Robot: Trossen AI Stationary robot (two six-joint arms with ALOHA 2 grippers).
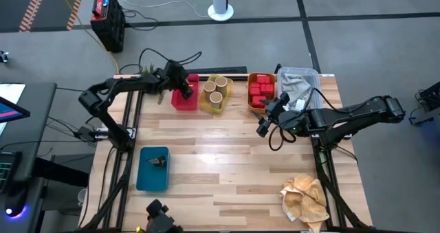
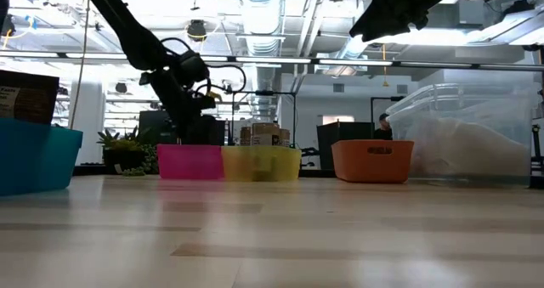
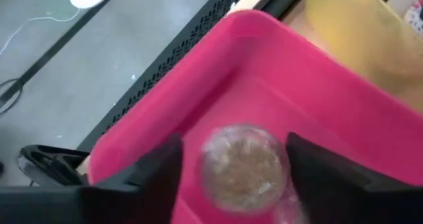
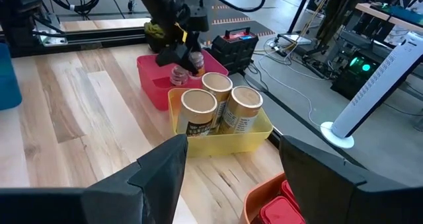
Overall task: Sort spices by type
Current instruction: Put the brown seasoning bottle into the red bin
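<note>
Bench (image 1: 227, 150) room is widest in the middle: bare wood runs from the tray row at 12 o'clock down to the near edge, with only the blue tray (image 1: 152, 168) at 8 o'clock and a beige cloth (image 1: 306, 198) at 5 o'clock breaking it. Along the far edge sit, touching side by side, the pink tray (image 1: 184, 99) and the yellow tray (image 1: 215, 94) holding three tan cylinders (image 4: 218, 105), then the orange tray (image 1: 261, 90) of red tins (image 1: 260, 92) and a clear bin (image 1: 299, 82) at the 1 o'clock corner.

Left arm reaches from the 9 o'clock side along the far edge, its left hand (image 3: 234, 168) tipped down into the pink tray, fingers spread either side of a small glass jar (image 3: 243, 166); whether the pads touch the glass I cannot tell.

Right arm stretches in from 3 o'clock, held high, its right hand (image 4: 228, 164) released and open, poised above bare wood just below the orange tray.
</note>
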